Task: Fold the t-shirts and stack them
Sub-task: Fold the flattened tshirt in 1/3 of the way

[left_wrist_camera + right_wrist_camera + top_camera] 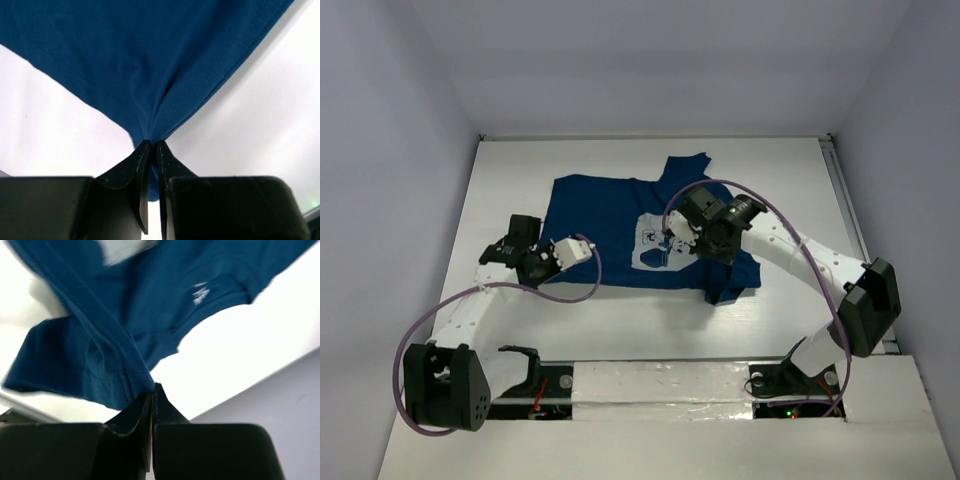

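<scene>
The dark navy-blue t-shirt (610,215) is seen spread over the middle of the white table (790,180), chest side up, with its pale print (655,248) lying just beside the right gripper (678,232).

The left gripper (548,262) is closed on the cloth. In its wrist view the two black fingers (175,167) are pressed together with only a thin slit between them. A pinch of blue fabric (150,65) is drawn into the tips of the gripper (153,145), and folds fan upward and away from that point. Bare table is seen on either side of the fingers. From above, this grip is found at the shirt's lower corner on the left arm's side.

The right gripper (152,389) is likewise clamped shut on the t-shirt (115,335). A stitched hem is led diagonally down from the upper left into its fingertips, and the cloth is lifted ahead of them (the view is blurred, so finer detail cannot be made out). A small white mark (200,292) is seen on the fabric beyond the fingers, to their right. From above, the shirt's lower edge near this gripper is seen bunched, with a dark fold left hanging below the wrist.
</scene>
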`<action>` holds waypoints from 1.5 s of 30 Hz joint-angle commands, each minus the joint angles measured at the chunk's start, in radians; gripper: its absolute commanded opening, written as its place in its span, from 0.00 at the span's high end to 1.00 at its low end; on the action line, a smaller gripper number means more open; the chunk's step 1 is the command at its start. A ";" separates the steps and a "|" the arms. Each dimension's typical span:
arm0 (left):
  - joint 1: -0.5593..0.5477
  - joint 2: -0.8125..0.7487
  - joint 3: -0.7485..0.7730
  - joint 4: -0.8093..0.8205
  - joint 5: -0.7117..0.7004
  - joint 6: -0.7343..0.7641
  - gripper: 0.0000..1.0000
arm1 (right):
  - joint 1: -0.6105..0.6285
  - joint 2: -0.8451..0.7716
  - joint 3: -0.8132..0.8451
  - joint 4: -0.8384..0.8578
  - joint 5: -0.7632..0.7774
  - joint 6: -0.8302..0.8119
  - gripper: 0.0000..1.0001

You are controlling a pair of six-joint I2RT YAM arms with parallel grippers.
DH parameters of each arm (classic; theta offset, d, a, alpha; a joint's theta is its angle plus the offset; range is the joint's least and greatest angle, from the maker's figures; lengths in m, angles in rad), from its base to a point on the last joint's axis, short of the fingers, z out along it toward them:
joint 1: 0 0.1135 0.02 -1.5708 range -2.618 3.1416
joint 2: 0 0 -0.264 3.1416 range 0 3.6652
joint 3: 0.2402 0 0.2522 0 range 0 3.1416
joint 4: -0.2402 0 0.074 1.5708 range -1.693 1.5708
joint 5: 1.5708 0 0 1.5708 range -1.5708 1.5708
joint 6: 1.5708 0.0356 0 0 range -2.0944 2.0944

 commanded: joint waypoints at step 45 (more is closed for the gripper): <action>0.032 -0.098 0.125 -0.054 0.032 -0.082 0.94 | -0.053 -0.330 0.103 -0.259 -0.226 -0.209 1.00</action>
